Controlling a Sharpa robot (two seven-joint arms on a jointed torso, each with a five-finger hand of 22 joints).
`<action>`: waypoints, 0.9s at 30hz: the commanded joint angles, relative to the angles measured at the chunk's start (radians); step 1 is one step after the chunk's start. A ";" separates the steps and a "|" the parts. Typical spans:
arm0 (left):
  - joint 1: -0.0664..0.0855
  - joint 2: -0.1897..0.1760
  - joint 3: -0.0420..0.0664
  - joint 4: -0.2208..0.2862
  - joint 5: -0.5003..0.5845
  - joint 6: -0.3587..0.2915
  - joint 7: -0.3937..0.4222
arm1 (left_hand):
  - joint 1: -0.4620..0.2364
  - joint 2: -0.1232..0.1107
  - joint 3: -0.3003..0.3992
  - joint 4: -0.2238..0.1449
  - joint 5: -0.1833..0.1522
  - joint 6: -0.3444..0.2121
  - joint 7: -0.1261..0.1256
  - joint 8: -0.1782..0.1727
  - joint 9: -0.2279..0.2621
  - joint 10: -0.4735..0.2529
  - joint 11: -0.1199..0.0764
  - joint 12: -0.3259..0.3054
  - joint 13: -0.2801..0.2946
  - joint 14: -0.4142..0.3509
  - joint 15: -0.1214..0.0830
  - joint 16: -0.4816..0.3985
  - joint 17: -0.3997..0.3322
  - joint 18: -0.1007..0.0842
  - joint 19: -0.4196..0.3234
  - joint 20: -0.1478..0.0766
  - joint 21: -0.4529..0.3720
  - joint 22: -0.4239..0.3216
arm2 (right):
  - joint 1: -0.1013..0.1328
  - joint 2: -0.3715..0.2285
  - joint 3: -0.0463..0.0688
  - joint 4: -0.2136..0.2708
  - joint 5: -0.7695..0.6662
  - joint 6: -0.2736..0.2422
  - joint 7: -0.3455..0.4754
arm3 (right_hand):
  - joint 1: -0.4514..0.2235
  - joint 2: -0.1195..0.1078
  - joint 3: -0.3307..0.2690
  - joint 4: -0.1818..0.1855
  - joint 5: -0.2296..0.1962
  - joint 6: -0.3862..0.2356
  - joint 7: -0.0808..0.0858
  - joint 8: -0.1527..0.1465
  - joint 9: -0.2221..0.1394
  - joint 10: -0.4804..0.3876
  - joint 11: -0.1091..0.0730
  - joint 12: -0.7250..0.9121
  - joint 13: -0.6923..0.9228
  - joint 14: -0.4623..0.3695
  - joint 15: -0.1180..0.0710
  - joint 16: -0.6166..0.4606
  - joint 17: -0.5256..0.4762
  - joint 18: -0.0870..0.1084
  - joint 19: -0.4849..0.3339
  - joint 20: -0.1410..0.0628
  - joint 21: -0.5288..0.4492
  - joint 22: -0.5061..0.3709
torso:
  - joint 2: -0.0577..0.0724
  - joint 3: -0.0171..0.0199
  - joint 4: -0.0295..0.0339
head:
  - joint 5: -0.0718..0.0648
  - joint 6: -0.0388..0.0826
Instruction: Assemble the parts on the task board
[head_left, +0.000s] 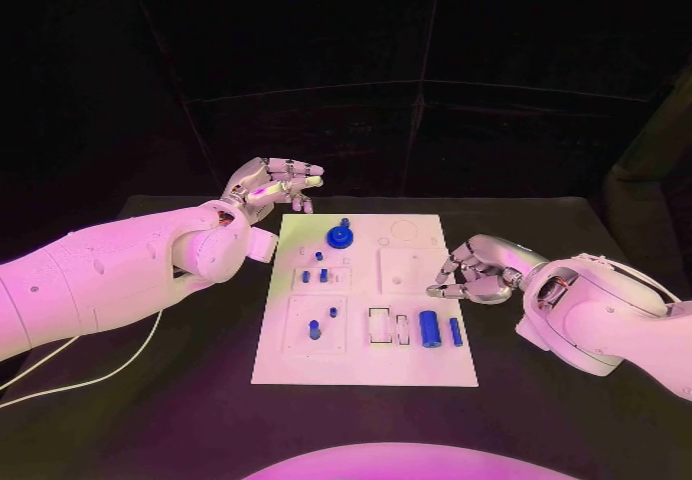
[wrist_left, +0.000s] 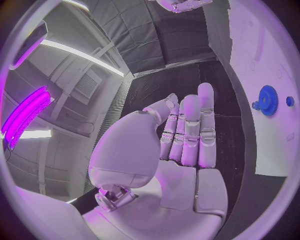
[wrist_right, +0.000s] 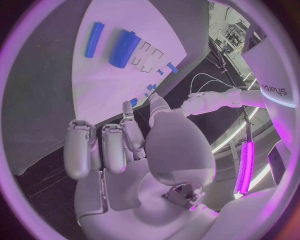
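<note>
The board (head_left: 368, 350) lies flat in the middle of the black table (head_left: 577, 400), its long side running away from the robot. Near its far edge a blue gear (head_left: 340, 236) stands on a peg. Below the gear, on the left half of the board, several small blue pegs (head_left: 325, 274) stand in a raised square plate, and a second square plate nearer the robot holds two more blue pieces (head_left: 316, 330). On the right half, toward the near edge, a thick blue cylinder (head_left: 430, 328) lies beside a thin blue bar (head_left: 456, 332), with two empty rectangular slots (head_left: 389, 326) just left of the cylinder. A plain white square plate (head_left: 408, 268) sits above them.

The left hand (head_left: 274, 185) is raised off the far left corner of the board, fingers loosely extended and close together, holding nothing; the left wrist view shows its fingers (wrist_left: 187, 130) straight and the gear (wrist_left: 268, 100) off to one side, well apart from them.

The right hand (head_left: 469, 275) hovers at the board's right edge beside the plain plate, fingers curled in. In the right wrist view its fingers (wrist_right: 103, 147) bend toward the palm and nothing shows between them; the cylinder (wrist_right: 124, 48) and bar (wrist_right: 94, 39) lie beyond, untouched.

A thin white cable (head_left: 87, 375) trails over the table under the left arm.
</note>
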 joint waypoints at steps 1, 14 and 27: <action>0.001 -0.002 0.000 -0.001 0.002 0.013 0.010 | -0.013 -0.002 -0.006 0.002 0.003 -0.007 -0.002 0.005 0.000 -0.006 0.000 0.007 0.001 -0.010 0.001 0.000 -0.001 0.005 0.003 0.001 -0.004 -0.002 | -0.007 -0.004 -0.001 0.005 -0.046 0.046 -0.102 | 0.003 0.004 -0.023 0.014 -0.003 -0.018 0.001 0.009 0.001 0.012 0.002 0.027 0.037 0.060 0.005 0.008 0.015 -0.013 0.021 0.004 0.004 0.026 | -0.001 0.0003 -0.0028 | -0.001 -0.002; 0.001 -0.005 -0.001 -0.001 0.002 0.015 0.011 | -0.016 -0.001 -0.006 0.005 0.003 -0.008 -0.002 0.005 0.000 -0.007 0.000 0.008 0.001 -0.010 0.001 0.001 -0.002 0.005 0.003 0.001 -0.005 -0.002 | -0.048 0.034 -0.002 -0.015 -0.097 0.137 -0.165 | -0.023 0.016 -0.081 0.034 -0.026 -0.045 0.006 0.040 0.006 0.028 0.005 0.068 0.100 0.063 0.010 0.023 0.045 -0.014 0.022 0.008 0.010 0.036 | 0.000 -0.0003 0.0001 | -0.009 -0.001; 0.001 -0.009 -0.002 0.001 0.002 0.016 0.010 | -0.016 -0.001 -0.006 0.005 0.003 -0.008 -0.002 0.005 0.000 -0.007 0.000 0.008 0.001 -0.010 0.001 0.001 -0.002 0.005 0.003 0.001 -0.005 -0.002 | -0.087 0.071 -0.002 -0.032 -0.124 0.156 -0.228 | -0.047 0.014 -0.107 0.035 -0.019 -0.036 -0.001 0.070 0.019 0.034 0.000 0.076 0.116 0.063 0.007 0.024 0.047 -0.014 0.021 0.006 0.010 0.036 | 0.000 0.0001 0.0020 | -0.012 -0.003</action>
